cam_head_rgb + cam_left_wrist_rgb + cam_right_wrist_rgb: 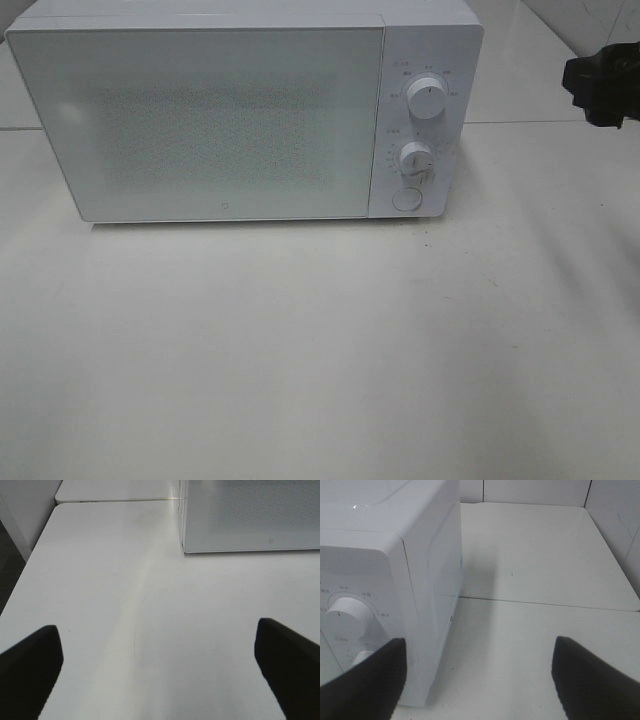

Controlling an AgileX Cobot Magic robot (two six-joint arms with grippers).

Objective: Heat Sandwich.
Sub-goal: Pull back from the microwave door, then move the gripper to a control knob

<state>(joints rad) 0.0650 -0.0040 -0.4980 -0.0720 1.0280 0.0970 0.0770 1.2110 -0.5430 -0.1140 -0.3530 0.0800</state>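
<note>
Here's the white microwave (220,120) sitting square on the pale table (300,350), door (200,125) shut flat, and its speckled panel gives nothing away about the inside. The sandwich shows in none of the three views, and whether it sits behind that door I cannot tell. On the control strip there's the upper knob (428,101), the lower knob (415,158) and a round button (405,198); the markings round the dials are too small to read. Off to the right of the high view, only a dark lump of the right arm (603,88) pokes in, cut off by the frame. Its wrist camera shows the right gripper (477,680) beside the microwave's control end, jaws spread apart, nothing between them, one finger (365,682) covering part of the lower knob. The left gripper (160,665) is out of the high view; its own camera shows it over bare table, jaws spread wide and empty, the microwave's lower corner ahead, fingertips cropped by the frame.
</note>
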